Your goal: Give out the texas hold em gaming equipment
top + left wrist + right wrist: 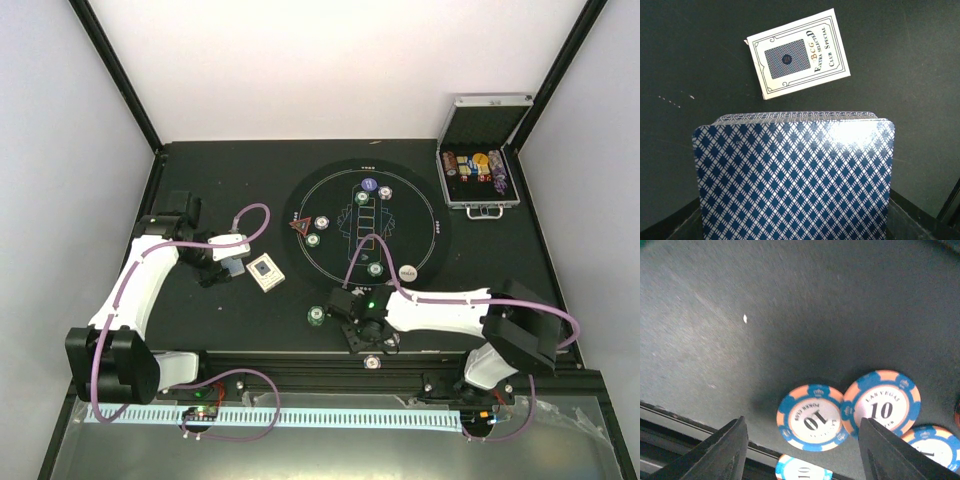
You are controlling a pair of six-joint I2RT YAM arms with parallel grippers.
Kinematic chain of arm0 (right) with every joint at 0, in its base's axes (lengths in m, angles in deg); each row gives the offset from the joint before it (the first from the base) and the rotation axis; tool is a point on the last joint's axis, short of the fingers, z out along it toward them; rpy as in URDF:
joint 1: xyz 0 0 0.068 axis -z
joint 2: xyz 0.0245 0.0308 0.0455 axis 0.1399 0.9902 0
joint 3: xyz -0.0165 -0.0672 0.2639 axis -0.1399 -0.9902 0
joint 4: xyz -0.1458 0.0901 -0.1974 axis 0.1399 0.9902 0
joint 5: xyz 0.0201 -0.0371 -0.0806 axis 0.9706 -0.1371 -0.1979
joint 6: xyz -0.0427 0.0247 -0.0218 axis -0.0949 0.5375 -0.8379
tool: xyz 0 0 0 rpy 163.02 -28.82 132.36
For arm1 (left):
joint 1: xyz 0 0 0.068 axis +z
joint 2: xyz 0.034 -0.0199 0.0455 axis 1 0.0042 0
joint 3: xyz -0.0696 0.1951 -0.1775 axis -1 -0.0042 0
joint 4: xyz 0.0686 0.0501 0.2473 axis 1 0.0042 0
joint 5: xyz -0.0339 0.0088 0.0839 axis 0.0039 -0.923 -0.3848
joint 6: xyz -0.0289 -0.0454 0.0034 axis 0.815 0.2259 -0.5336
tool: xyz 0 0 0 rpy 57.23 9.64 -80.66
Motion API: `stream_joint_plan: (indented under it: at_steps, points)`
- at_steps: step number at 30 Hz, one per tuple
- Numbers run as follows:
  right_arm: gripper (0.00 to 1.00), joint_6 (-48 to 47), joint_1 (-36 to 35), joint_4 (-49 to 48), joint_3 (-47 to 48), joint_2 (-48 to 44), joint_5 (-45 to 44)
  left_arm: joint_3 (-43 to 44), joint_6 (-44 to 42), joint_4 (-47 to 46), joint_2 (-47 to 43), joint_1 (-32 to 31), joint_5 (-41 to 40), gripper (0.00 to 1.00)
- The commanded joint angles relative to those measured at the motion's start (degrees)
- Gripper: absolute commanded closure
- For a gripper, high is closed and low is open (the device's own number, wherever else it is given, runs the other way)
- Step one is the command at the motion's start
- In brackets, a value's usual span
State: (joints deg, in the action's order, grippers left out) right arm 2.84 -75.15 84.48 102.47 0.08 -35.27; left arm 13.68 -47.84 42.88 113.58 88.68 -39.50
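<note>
My left gripper (228, 262) is shut on a deck of playing cards (795, 175) with blue diamond backs, which fills the lower left wrist view and hides the fingers. The deck's white card box (797, 55) lies flat on the table just beyond it. My right gripper (805, 452) hangs open at the near edge of the round mat (420, 215). A blue-and-orange "10" chip (812, 417) lies flat between its fingers (730, 450), untouched. A second "10" chip (881, 402) lies beside it and a third (935, 445) is partly seen. Green chips (313, 240), purple-white chips (369, 185), a white button (408, 271) and a red triangular marker (299, 227) lie on the mat.
The open silver case (480, 165) with chip rolls stands at the back right. One green chip (316, 314) lies off the mat's near-left edge. Another chip (372, 361) sits on the black rail at the table's near edge, below the right gripper.
</note>
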Motion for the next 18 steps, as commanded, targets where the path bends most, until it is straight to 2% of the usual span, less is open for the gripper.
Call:
stream_joint_plan:
  at_steps: [1,9,18]
  points:
    - [0.37,1.04,0.19,-1.82,-3.2,-2.53,2.58,1.66,-1.21,0.64,-0.94,0.47,0.02,0.98]
    - [0.4,1.15,0.05,-3.09,-3.96,-0.13,3.6,1.84,-1.37,0.71,-1.19,0.47,-0.15,0.98]
    - [0.44,-0.05,0.1,-2.39,2.0,3.69,1.56,1.92,-1.47,0.64,-1.12,0.43,-0.24,0.99]
